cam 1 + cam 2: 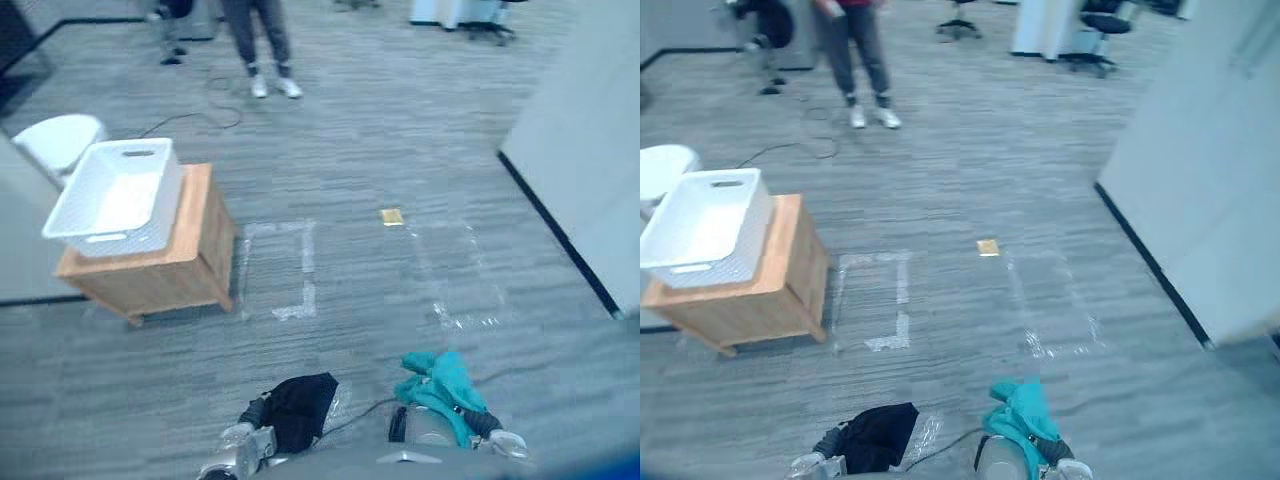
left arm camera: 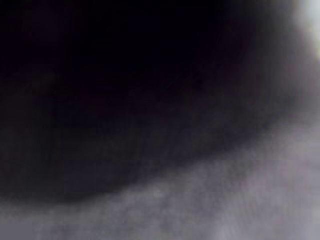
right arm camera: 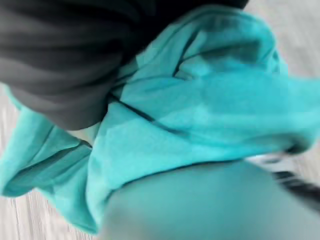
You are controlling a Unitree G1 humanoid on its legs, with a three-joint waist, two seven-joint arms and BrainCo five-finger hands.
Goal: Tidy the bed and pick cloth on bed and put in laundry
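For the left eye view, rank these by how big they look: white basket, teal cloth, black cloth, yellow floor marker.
1. basket, clearly the largest.
2-3. teal cloth and black cloth look nearly alike, with the teal one perhaps slightly bigger. Both are nearest the camera, so their true sizes are unsure.
4. yellow marker, the smallest.

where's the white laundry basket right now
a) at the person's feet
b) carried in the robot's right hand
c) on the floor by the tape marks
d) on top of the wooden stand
d: the white basket rests on top of the wooden stand, off to the robot's left.
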